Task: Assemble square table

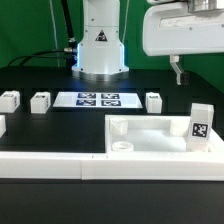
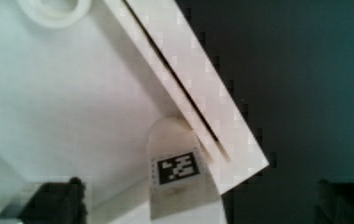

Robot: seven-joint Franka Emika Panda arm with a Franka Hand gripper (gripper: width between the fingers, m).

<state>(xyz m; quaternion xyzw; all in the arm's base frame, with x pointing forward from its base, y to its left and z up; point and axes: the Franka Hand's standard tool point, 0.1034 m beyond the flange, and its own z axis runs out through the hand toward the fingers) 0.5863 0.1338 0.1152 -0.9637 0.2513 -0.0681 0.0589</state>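
**Exterior view.** The white plastic square slab with raised rim and round corner sockets (image 1: pixel 150 138) lies at 5 o'clock. It sits against the long low white barrier wall (image 1: pixel 45 165), probably so the wall braces it. One stubby white tagged leg (image 1: pixel 198 125) stands upright at the slab's 3 o'clock corner; I cannot tell if it is fully seated. Loose white legs (image 1: pixel 40 102) wait around the flat marker board (image 1: pixel 98 99). The two-finger gripper (image 1: pixel 178 72) hangs at 1 o'clock, well above the upright leg.

**Wrist view.** The dark fingers (image 2: pixel 57 200) are spread wide and hold nothing. The tagged leg shows below, at the slab's rim. Judgement: the gripper is lined up to descend onto that leg.
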